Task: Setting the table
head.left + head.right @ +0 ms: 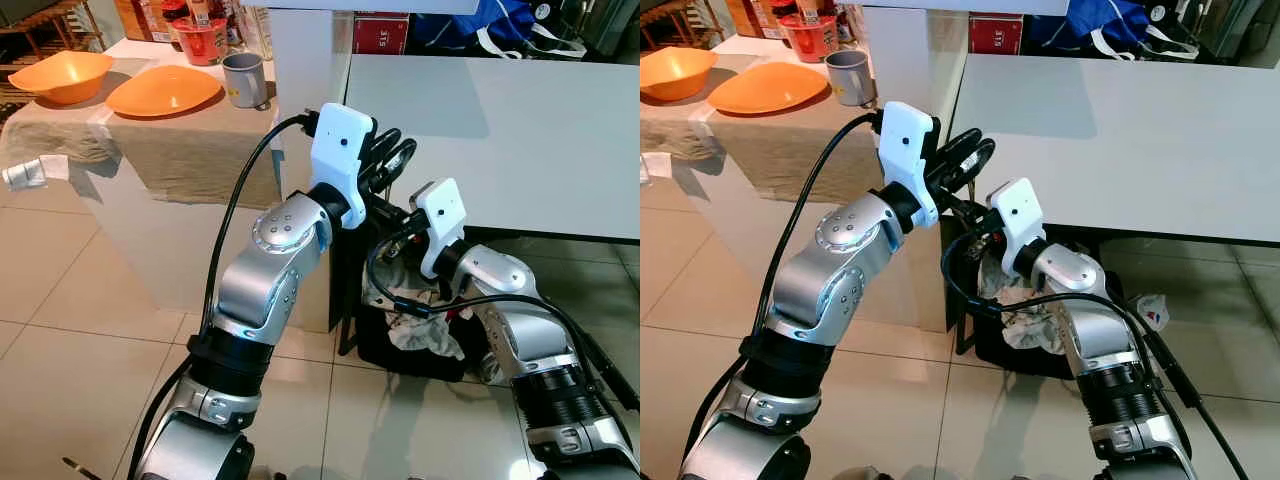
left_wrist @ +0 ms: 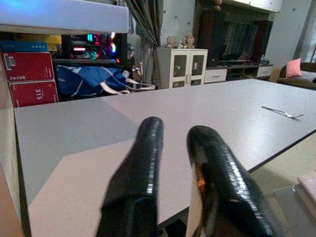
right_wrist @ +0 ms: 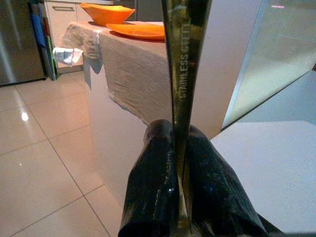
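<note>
My right gripper is shut on the handle of a stainless steel utensil, which stands up between its fingers; the utensil's head is out of frame. This gripper hangs just off the near left corner of the white table. My left gripper is raised right above it at the table's edge, fingers slightly apart with nothing between them. A fork lies far out on the table top. An orange bowl, an orange plate and a grey mug sit on the cloth-covered counter to the left.
A black bin stuffed with crumpled rubbish stands on the tiled floor under the table corner, right below my arms. A white pillar separates counter and table. A red cup and bottles stand at the counter's back.
</note>
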Robot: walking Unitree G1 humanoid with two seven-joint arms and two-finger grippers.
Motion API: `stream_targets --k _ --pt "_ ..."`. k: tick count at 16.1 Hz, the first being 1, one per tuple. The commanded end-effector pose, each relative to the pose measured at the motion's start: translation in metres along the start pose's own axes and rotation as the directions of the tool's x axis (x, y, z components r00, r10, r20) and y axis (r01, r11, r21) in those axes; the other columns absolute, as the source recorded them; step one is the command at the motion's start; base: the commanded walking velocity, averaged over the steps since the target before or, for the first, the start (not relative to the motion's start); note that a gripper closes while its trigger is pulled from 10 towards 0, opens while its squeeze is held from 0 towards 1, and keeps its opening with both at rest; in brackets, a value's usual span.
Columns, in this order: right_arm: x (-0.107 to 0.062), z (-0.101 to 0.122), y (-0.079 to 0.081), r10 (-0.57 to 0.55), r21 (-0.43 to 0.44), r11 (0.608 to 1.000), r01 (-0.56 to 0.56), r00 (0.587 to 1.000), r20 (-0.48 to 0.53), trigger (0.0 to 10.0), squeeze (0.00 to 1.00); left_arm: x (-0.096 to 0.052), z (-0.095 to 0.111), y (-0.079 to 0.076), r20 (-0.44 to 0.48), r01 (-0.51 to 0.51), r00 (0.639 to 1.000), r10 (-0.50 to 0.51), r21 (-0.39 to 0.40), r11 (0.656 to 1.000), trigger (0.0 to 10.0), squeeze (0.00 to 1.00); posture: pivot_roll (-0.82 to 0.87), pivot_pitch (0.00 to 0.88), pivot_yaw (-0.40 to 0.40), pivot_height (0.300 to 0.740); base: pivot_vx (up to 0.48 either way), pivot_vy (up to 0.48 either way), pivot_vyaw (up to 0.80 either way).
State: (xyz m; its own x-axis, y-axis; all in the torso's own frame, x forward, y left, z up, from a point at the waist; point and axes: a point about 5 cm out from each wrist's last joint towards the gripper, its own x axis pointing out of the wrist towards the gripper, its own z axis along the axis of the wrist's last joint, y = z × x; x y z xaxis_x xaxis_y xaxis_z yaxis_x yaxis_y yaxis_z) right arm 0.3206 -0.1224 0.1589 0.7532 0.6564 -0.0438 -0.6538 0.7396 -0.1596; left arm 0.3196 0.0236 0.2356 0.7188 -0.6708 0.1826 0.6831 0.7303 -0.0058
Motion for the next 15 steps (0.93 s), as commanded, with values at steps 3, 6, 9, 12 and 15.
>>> stream_targets --k 3,6,9,12,15 --pt "-0.007 -0.003 -0.007 -0.043 0.01 0.999 0.043 0.999 -0.006 0.0 0.0 0.002 0.008 0.01 0.012 -0.032 0.999 0.032 0.033 0.999 10.0 1.0 -0.01 0.002 0.025 0.74 0.0 0.0 0.0" --pt "-0.012 -0.006 -0.012 -0.07 0.011 0.997 0.07 0.997 -0.013 0.0 0.0 0.001 0.02 0.023 0.044 -0.069 0.997 0.066 0.052 0.996 10.0 1.0 -0.01 0.001 0.024 0.74 0.0 0.0 0.0" --pt "-0.014 -0.007 -0.014 -0.082 0.012 0.997 0.082 0.996 -0.017 0.0 0.0 -0.003 0.034 0.04 0.077 -0.121 0.99 0.116 0.064 0.991 10.0 1.0 -0.01 0.002 0.024 0.74 0.0 0.0 0.0" --pt "-0.019 -0.008 -0.019 -0.115 0.012 0.993 0.115 0.993 -0.02 0.0 0.0 -0.017 0.04 0.068 0.071 -0.21 0.976 0.204 0.074 0.975 10.0 1.0 -0.01 0.006 0.025 0.74 0.0 0.0 0.0" --pt "-0.021 -0.008 -0.027 -0.202 0.008 0.979 0.202 0.979 -0.002 0.0 0.0 -0.031 0.029 0.076 0.029 -0.242 0.97 0.241 0.071 0.968 10.0 1.0 0.0 0.009 0.029 0.74 0.0 0.0 0.0"
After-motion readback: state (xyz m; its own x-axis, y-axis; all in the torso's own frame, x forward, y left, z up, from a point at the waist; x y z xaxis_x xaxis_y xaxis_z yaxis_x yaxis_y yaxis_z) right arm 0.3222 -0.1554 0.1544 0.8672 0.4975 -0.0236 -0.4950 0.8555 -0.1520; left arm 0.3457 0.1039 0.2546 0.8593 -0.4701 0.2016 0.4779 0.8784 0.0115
